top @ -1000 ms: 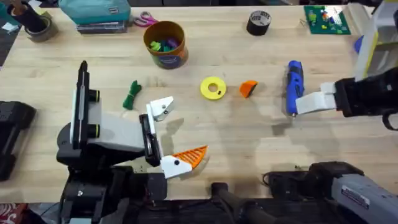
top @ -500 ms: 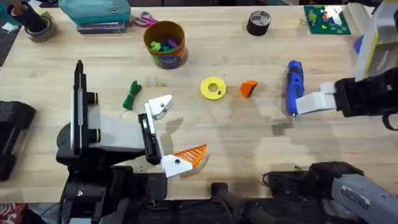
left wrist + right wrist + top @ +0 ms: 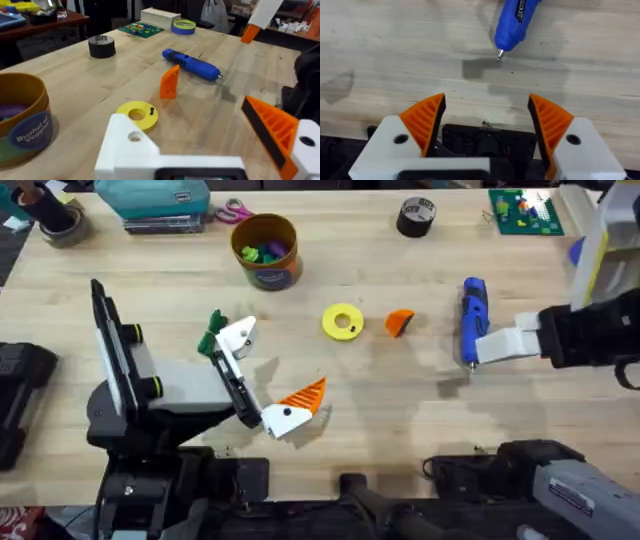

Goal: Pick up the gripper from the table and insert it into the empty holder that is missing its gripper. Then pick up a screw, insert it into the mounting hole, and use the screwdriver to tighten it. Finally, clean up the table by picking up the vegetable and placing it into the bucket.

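**Left arm swings toward the vegetable**

Left gripper [image 3: 268, 376] gapes wide, its bare holder [image 3: 237, 336] now above the table, having swung from nearer the base. Yellow ring [image 3: 343, 321] sits beside the orange gripper [image 3: 399, 322]. Right gripper [image 3: 487, 125], wide open, hovers by the screwdriver [image 3: 471, 315].

An orange ribbed gripper [image 3: 399, 322] lies mid-worktop beside the blue screwdriver [image 3: 471, 315]; green vegetable [image 3: 211, 332] sits near the ochre bucket [image 3: 266, 250].
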Tool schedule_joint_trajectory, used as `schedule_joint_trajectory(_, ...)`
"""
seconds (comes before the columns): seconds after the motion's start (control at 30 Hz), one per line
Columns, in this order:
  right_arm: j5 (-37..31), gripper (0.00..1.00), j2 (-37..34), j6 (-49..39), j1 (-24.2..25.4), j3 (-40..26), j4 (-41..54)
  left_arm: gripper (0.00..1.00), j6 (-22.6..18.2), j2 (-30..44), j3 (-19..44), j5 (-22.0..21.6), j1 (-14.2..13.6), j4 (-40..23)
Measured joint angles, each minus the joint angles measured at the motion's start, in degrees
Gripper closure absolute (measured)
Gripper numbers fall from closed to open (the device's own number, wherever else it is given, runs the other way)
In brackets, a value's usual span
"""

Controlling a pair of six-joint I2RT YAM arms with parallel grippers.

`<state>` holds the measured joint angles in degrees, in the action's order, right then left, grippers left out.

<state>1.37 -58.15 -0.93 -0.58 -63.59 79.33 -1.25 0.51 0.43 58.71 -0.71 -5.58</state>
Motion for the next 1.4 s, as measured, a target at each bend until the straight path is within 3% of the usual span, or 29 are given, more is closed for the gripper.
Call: schedule_joint_trajectory(1.4,0.00,0.005,0.01,0.04,0.00,0.00,-0.08,0.015,-1.58,0.00,0.00,0.14,0.00,-0.02)
